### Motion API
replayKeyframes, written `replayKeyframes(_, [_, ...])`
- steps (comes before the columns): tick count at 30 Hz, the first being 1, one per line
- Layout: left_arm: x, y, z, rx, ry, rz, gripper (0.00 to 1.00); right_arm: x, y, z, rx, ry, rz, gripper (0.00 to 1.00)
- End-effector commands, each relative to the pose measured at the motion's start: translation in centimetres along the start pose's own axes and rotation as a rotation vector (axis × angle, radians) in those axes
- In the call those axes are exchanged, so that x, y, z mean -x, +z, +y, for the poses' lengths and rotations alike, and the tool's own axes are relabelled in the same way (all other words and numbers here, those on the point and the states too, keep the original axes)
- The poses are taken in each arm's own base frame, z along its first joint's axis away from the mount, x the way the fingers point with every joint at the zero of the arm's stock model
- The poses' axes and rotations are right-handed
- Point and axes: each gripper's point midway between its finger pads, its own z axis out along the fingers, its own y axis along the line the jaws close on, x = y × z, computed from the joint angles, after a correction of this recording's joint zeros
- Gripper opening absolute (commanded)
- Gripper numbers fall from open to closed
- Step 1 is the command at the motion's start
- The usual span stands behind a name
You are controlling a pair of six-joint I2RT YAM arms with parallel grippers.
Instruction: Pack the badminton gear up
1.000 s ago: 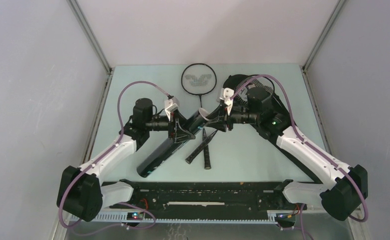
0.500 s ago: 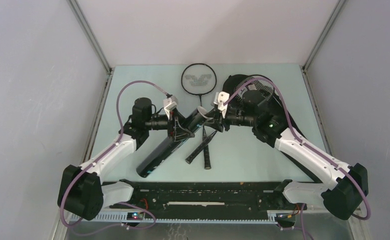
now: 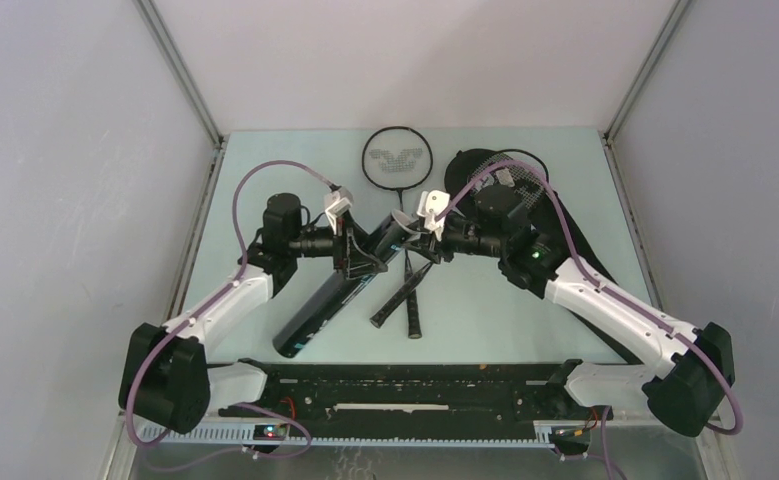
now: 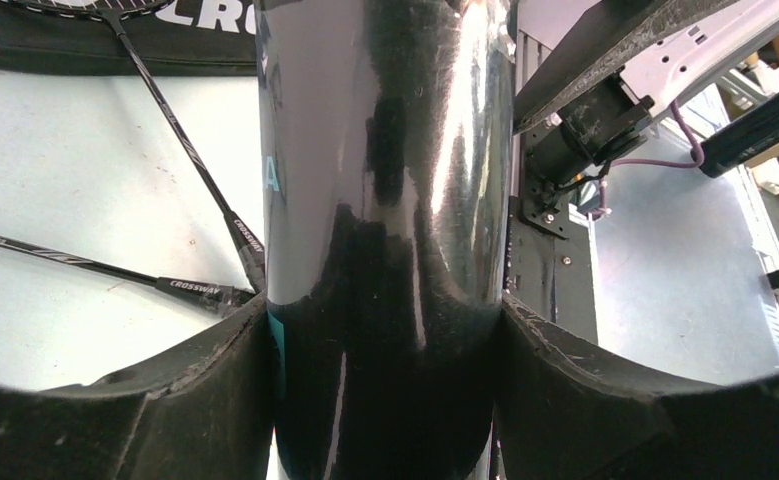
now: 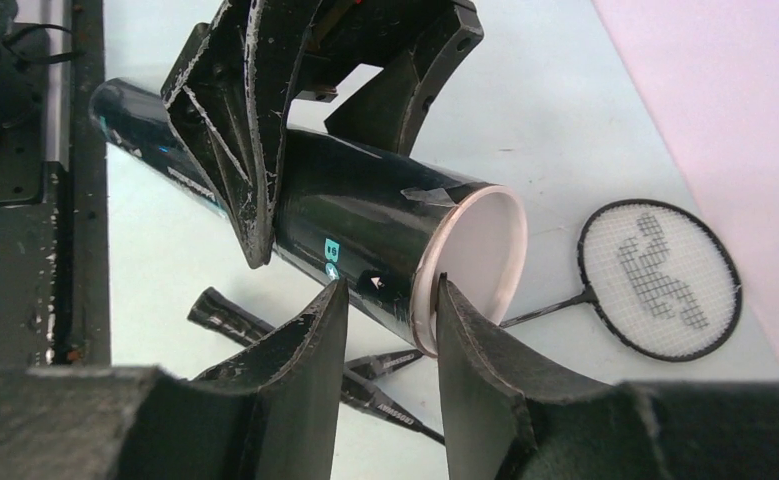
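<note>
Left claw (image 3: pixel 353 254): we see it clamped across the middle of the black tube (image 3: pixel 310 315).
Tube: it slants over the worktop (image 3: pixel 255 170), white-rimmed end toward the far side. We cannot make out what it holds, and its teal marks are unreadable.
Rackets: the first racket (image 3: pixel 396 160) lies bare on the worktop. Both handles (image 4: pixel 203 291) read "CROSSWAY".
Right claw (image 5: pixel 392 290): part open, straddling the tube's white rim. We cannot tell whether it grips.
Bag (image 3: pixel 464 168): far right, with the second racket (image 3: pixel 521 182) head over it. We read "CRO" on it.
</note>
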Motion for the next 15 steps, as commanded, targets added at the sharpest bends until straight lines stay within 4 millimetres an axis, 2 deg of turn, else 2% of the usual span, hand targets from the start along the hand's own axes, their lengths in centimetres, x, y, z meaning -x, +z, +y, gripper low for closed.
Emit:
replayKeyframes(1, [7.8, -0.5, 1.1, 0.088, 0.202, -0.233, 0.00, -4.2, 0.2, 13.0, 0.480, 0.184, 0.137, 0.43])
replayKeyframes(4, [7.9, -0.5, 1.1, 0.089, 0.201, -0.237, 0.00, -4.4, 0.4, 13.4, 0.489, 0.175, 0.145, 0.44])
replayKeyframes(8, [7.9, -0.7, 1.2, 0.094, 0.214, -0.237, 0.00, -4.4, 0.1, 12.7, 0.455, 0.141, 0.144, 0.47])
replayKeyframes(12, [7.1, -1.1, 1.2, 0.098, 0.307, -0.176, 0.00, -3.1, -1.0, 10.2, 0.395, 0.164, 0.101, 0.56])
replayKeyframes(15, [5.2, -1.7, 1.5, 0.112, 0.438, -0.063, 0.00, -1.6, -2.5, 8.1, 0.358, 0.192, 0.047, 0.64])
